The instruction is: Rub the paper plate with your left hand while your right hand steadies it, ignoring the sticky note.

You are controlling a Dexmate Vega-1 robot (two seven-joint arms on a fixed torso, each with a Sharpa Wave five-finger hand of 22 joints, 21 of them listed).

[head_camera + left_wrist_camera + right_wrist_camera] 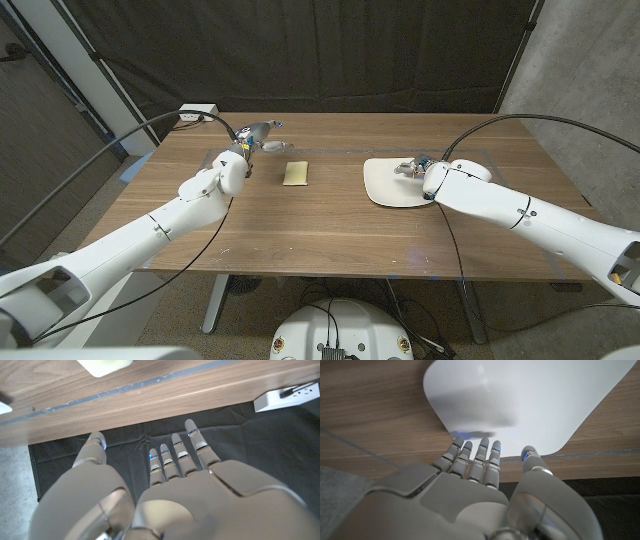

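Paper plate: your white paper plate (396, 182) lies flat on the right half of the bench (330, 235), near its far side.
Right hand: your right hand (420, 168) is at the plate's edge; the right wrist view shows its fingertips (481, 446) reaching over the rim onto the white surface (530, 405), straight and close together, gripping nothing. You cannot tell from the frames how firmly they press.
Left hand: your left hand (250, 140) is raised at the bench's far left, well apart from the plate. In the left wrist view its fingers (192, 442) are extended and apart, holding nothing.
Sticky note: the pale yellow sticky note (296, 173) lies between your two hands, touching neither.
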